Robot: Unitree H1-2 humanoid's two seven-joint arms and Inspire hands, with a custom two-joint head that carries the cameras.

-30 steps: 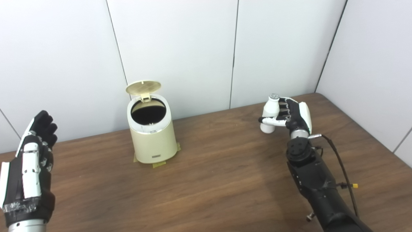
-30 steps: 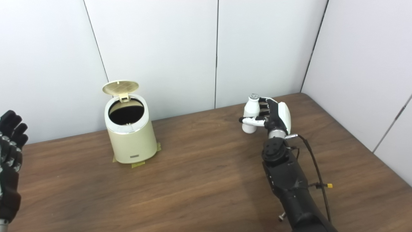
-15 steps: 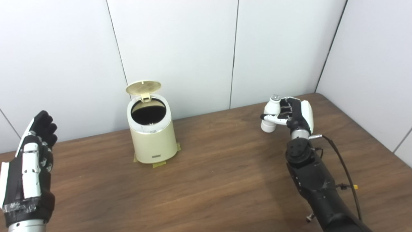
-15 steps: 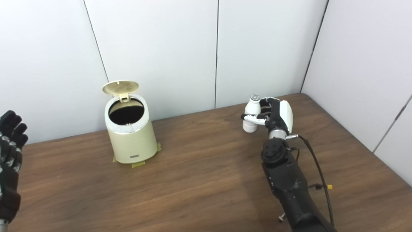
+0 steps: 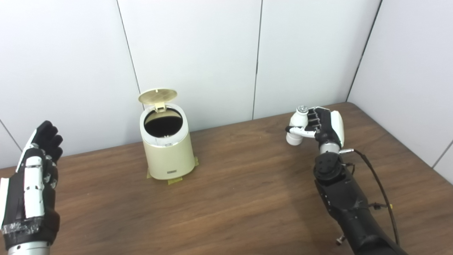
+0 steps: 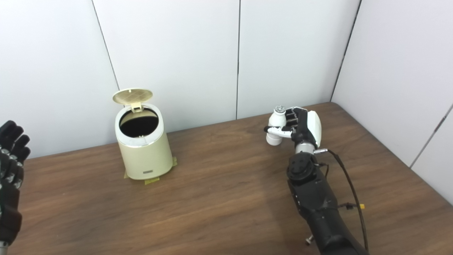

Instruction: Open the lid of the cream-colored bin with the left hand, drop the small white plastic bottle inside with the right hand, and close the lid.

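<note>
Now the right hand (image 5: 324, 125) grips the small white bottle (image 5: 296, 126), still resting on the counter (image 5: 247, 191).

Its fingers wrap the bottle's far side and the thumb crosses the front, with the bottle tilted a little and its cap uppermost. From that hand, the cream bin (image 5: 166, 145) stands well apart toward 9 o'clock, on yellow tape tabs (image 5: 175, 180), its lid (image 5: 158, 96) raised upright at the back and the dark mouth uncovered. Farther out at 8 o'clock, the left hand (image 5: 33, 187) hangs with fingers spread, holding nothing, well away from the bin.
</note>
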